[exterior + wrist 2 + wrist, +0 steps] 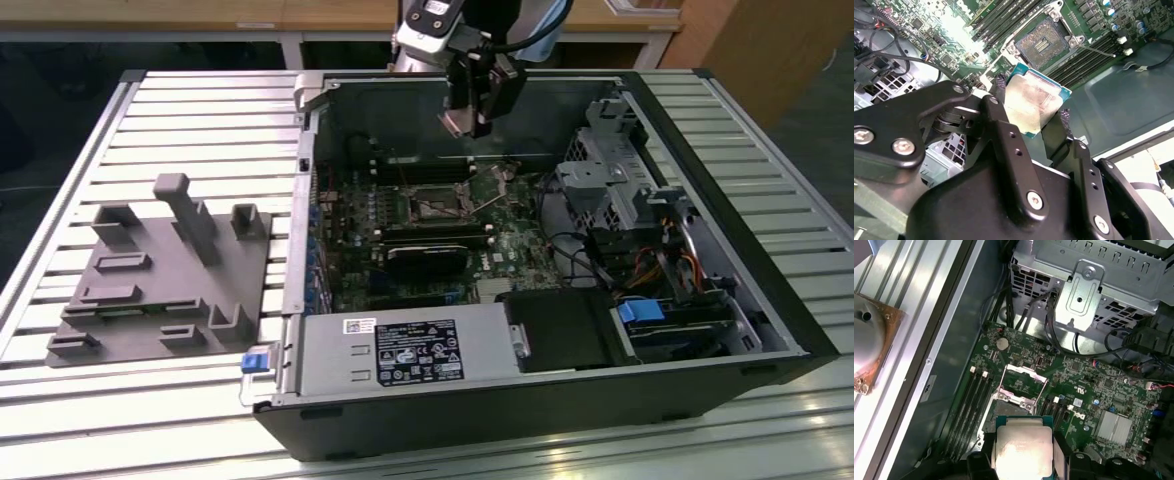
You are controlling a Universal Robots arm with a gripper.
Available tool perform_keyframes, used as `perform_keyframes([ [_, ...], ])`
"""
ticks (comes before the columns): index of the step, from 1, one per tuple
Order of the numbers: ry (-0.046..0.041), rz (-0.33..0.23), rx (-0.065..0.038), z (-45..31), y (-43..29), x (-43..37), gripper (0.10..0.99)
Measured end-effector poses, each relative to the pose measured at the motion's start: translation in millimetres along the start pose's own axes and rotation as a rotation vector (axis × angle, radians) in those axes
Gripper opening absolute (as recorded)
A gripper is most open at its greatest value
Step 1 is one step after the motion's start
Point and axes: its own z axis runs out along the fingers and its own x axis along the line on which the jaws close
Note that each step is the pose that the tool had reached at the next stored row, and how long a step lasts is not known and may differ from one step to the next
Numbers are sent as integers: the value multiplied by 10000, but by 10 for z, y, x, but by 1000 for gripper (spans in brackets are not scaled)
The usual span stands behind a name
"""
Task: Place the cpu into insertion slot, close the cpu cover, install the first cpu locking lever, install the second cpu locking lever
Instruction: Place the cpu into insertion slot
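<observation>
My gripper (474, 118) hangs above the open computer case, over the back part of the motherboard, shut on the cpu (1034, 102). The cpu (1024, 447) is a pale silver square with a teal edge, clamped by its sides between the two black fingers (999, 107) in both wrist views. Below it lies the insertion slot (1046, 45), a dark square recess with a silver rim, uncovered and bare. In the exterior view the slot (434, 208) is nearer the camera than the gripper. The cpu cover (1026, 373), a thin silver frame, stands swung open beside the slot.
The black case (534, 400) lies open on a slatted table. Around the slot are memory slots (971, 400), a black heatsink block (427, 262), a drive cage (614, 180) and cables. A power supply (387, 350) fills the near corner. A grey fixture (160, 270) sits at the exterior view's left.
</observation>
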Motion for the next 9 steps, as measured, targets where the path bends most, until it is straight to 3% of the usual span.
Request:
perform_keyframes([
  [9,-100,5,35,34,-3,-1,537],
])
